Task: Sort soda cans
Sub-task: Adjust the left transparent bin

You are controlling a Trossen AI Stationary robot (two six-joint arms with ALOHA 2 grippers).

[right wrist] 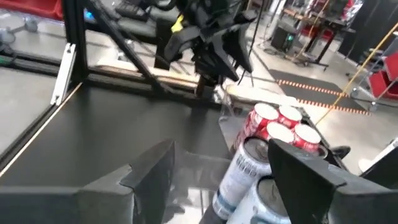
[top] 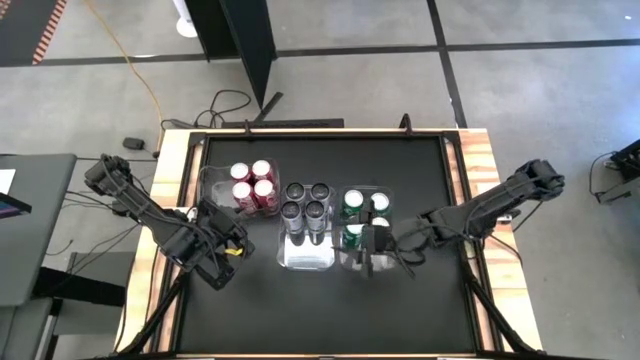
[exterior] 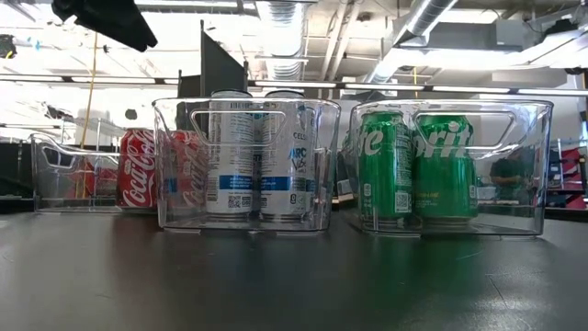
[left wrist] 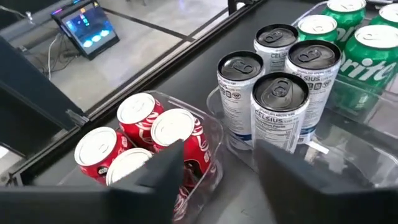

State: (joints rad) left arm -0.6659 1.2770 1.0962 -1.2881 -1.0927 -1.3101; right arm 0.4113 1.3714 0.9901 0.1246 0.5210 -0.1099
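Left gripper (top: 222, 248) beside red cans (top: 252, 186) — fingers apart, empty; right gripper (top: 372, 243) over green cans' bin (top: 345, 262) — same.

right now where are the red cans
In the high view the four red cans stand together in the leftmost clear bin, on the left arm's side, just beside the middle bin of silver cans.

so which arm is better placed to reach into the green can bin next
Right, probably: the right claw hangs over the green cans, while the left claw sits by the red cans, with the silver cans between.
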